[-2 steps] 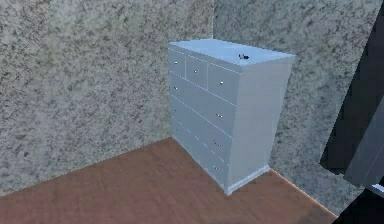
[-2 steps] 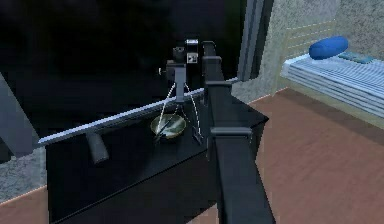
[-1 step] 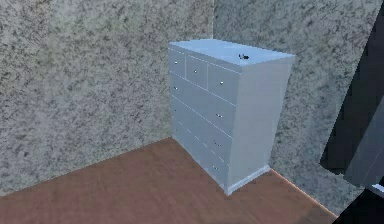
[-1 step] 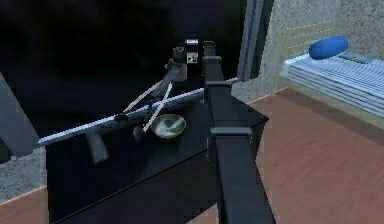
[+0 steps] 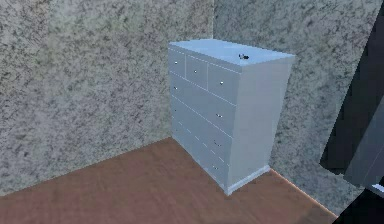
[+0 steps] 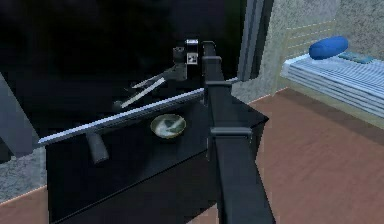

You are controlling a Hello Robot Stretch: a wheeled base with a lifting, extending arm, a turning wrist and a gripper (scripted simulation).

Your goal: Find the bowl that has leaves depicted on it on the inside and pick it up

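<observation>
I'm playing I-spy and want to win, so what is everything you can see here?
dresser: one, pale blue, in the room's corner, forward view
small thing: one, black, on top of the dresser, too small to name
walls: two, speckled grey, behind the dresser
floor: one, brown wood, under the dresser
table: one, black, middle of the arm side view
bowl: one, pale with a greenish inside, on the table
bar: one, grey, on the table by the bowl
bed: one, pale striped, arm side view's right
pillow: one, blue, on the bed
arm: one, dark, rising from the bottom edge
gripper: one, dark, above the bowl in the picture; cannot tell if it holds anything
</observation>
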